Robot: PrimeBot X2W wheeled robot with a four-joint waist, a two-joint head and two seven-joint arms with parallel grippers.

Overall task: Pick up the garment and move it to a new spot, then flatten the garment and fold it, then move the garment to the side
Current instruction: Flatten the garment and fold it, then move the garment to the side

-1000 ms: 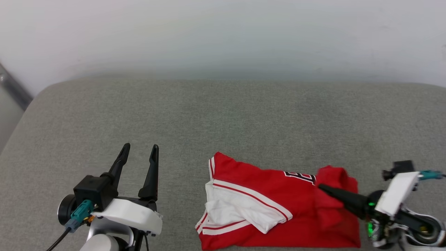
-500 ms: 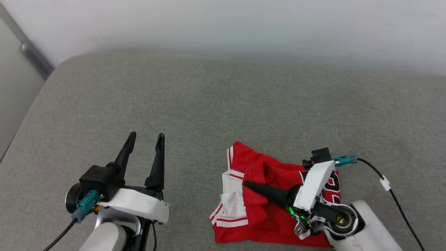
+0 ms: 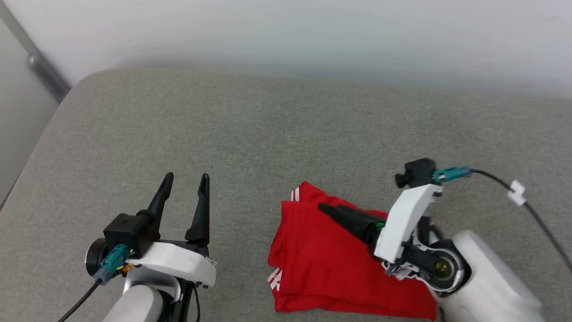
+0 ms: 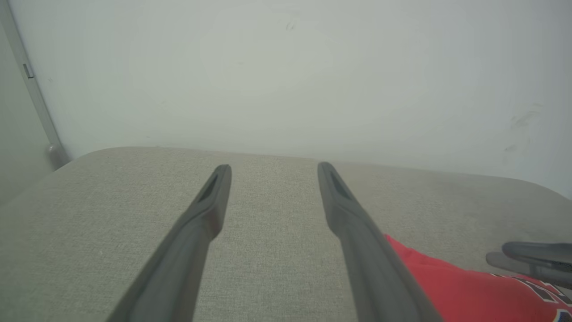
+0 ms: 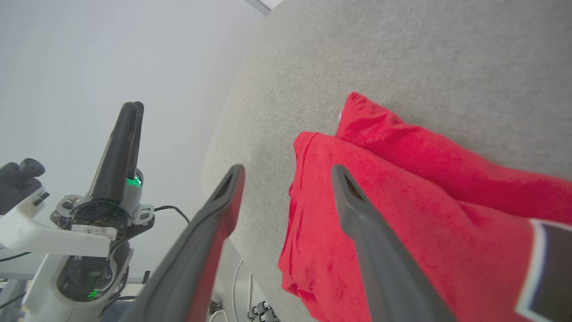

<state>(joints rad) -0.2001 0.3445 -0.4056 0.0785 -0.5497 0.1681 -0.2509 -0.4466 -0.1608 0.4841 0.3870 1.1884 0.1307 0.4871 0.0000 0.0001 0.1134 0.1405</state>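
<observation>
The garment (image 3: pixel 330 264) lies folded on the grey cushioned surface (image 3: pixel 250 134), a red block with a bit of white-striped trim at its left edge. My right gripper (image 3: pixel 326 208) hovers over its upper part, fingers pointing left. In the right wrist view that gripper (image 5: pixel 286 170) is open with nothing between its fingers, and the red garment (image 5: pixel 402 192) lies under and beyond them. My left gripper (image 3: pixel 185 179) stands open to the left of the garment, apart from it. The left wrist view shows the left gripper (image 4: pixel 273 167) empty, with a garment corner (image 4: pixel 447 286) at lower right.
A white wall (image 3: pixel 286 36) runs behind the grey surface. A grey metal rail (image 3: pixel 40 67) slants down the wall at the far left. A black cable (image 3: pixel 536 210) trails from my right wrist. The surface's rounded left edge (image 3: pixel 31 161) is close to my left arm.
My right gripper swept left with the garment's right part, laid it over the white sleeve, and opened, letting go. The left gripper stayed put. The camera shifted early on.
</observation>
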